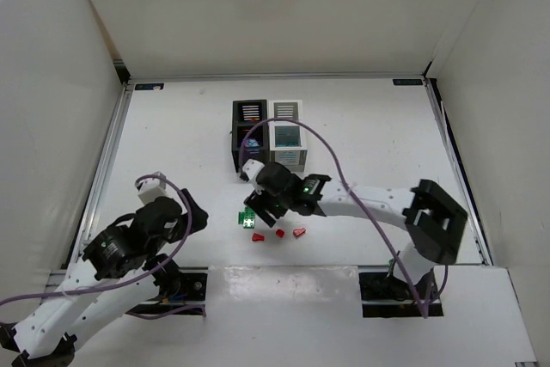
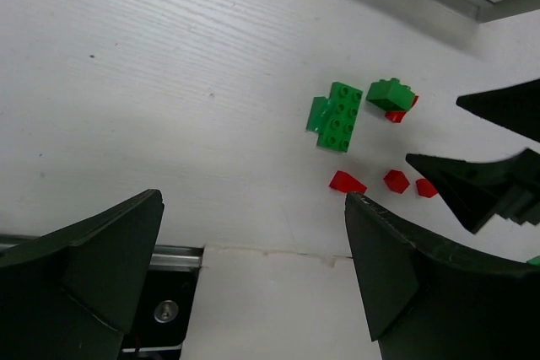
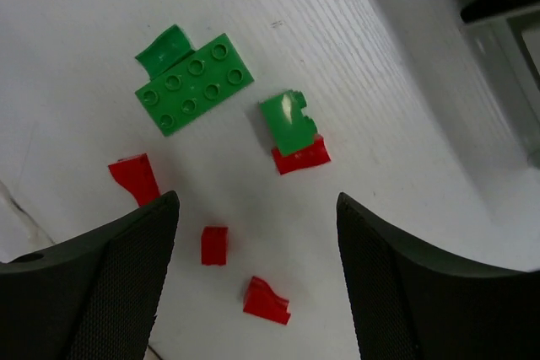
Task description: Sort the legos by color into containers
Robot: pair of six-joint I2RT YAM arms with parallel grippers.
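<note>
"White walls box in a white table (image 1: 172, 126) with a faint wood grain," says the 1st observer. "Where do the legos lie?"

"The loose legos (image 1: 275, 229) sit in 1 cluster just below the centre of the top view. The black bin (image 1: 248, 126) and white bin (image 1: 287, 131) stand touching each other at upper centre. The right pincer (image 3: 253, 280) hangs over the cluster, its jaws spread wide and gripping nothing. The left pincer (image 2: 253, 276) looks at the same cluster from the lower left, wider still and empty."

"What might go wrong?"

"The small green brick (image 3: 288, 122) touches a red piece (image 3: 301, 156), and whether it is stacked on it or only leaning cannot be told. A grasp there could carry 2 colours into 1 bin. In the left wrist view the right pincer's dark fingers stand just beside the reds, so 2 arms reaching for 1 cluster could knock together. A jaw coming down off-centre could also scatter pieces toward the seam at the table's near edge."

"And the materials?"

"Hard, glossy plastic. The green plate (image 3: 194, 82) is flat, with 2 rows of 4 studs and a curved green bit against its long side. 3 loose red pieces (image 3: 214, 245) are tiny and angular, some sloped, and likely to squirt out of a pinch. Both bins are boxy, with slatted vents."
</note>
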